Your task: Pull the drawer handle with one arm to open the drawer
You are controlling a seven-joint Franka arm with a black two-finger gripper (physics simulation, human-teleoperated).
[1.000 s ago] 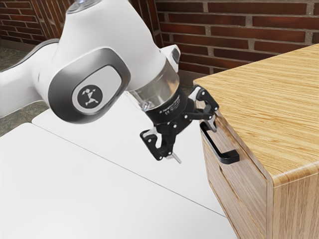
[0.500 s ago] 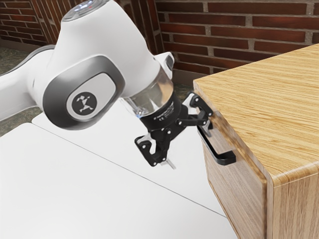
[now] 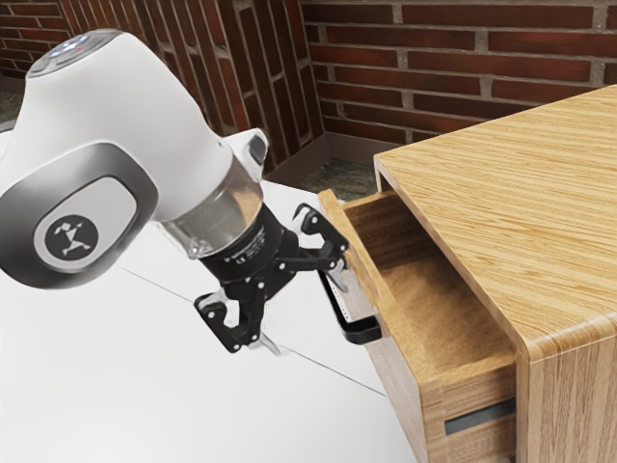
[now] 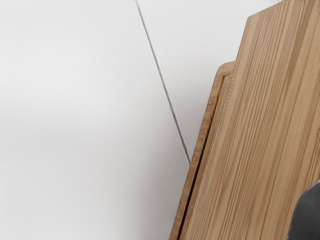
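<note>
1. One drawer (image 3: pixel 424 309), the cabinet's top one, stands open, slid out of the wooden cabinet (image 3: pixel 511 183) toward the exterior view's left. Its front panel hangs over the table.
2. Inside the drawer, the bare wooden bottom and side walls show.
3. On the outer face of the front panel sits the black bar handle (image 3: pixel 352 326), running down the panel at a slant.
4. The gripper (image 3: pixel 305 313) is spread wide and clamps nothing. One finger (image 3: pixel 326 253) reaches to the upper end of the handle, close against the drawer front. I cannot tell whether it touches the bar. The other finger (image 3: pixel 231 326) hangs well apart from the handle, over the table.
5. The white arm (image 3: pixel 125 183) comes in from the exterior view's left, and its wrist slants down toward the drawer front.
6. Below lies the white table (image 3: pixel 116 405), with a thin seam (image 3: pixel 318 362) running across it just beside the gripper.
7. A brick wall (image 3: pixel 463 58) stands behind the cabinet and the table.
8. In the wrist view, a wood-grain panel (image 4: pixel 260 150) lies just under the hand. Beside it are the white tabletop (image 4: pixel 75 125) and its seam (image 4: pixel 165 100). A dark blurred shape (image 4: pixel 309 215) sits at the corner by the panel.
</note>
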